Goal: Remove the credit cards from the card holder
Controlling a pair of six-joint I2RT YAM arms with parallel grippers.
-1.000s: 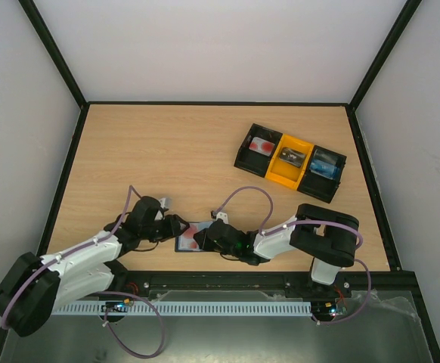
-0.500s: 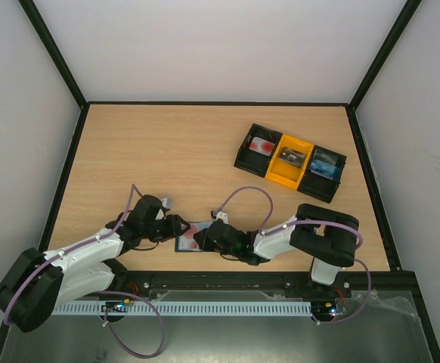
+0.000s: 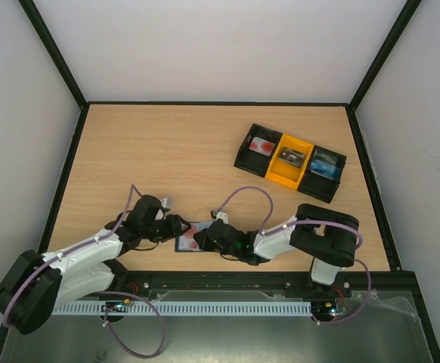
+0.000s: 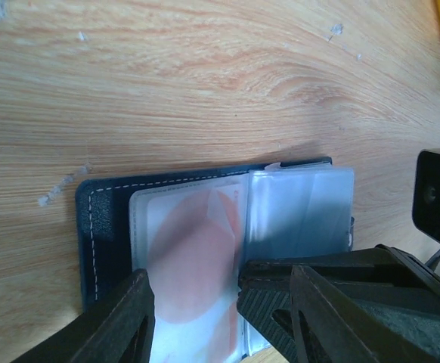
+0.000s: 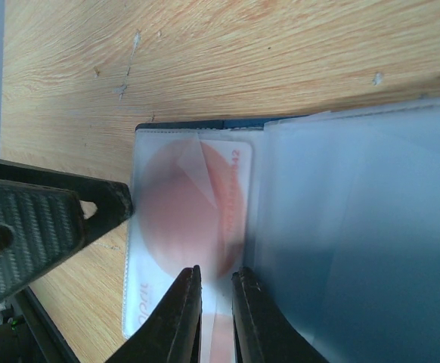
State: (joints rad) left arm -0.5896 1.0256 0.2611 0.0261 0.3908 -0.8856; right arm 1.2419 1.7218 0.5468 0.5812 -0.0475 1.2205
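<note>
With almost nothing shifting, your left gripper (image 4: 217, 301) is still hovering half-open over the card holder (image 4: 101, 227) while your right gripper (image 5: 217, 283) is staying narrowly closed at the pinkish-white card (image 5: 181, 206) inside it, so extraction is stalling.

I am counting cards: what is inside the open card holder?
One pinkish-white card with a red spot, in a clear pocket of the card holder. Cloudy sleeves hide any others.

Light wooden table (image 3: 167, 151), black-edged; plain white walls (image 3: 220, 45) on three sides; even light.
</note>
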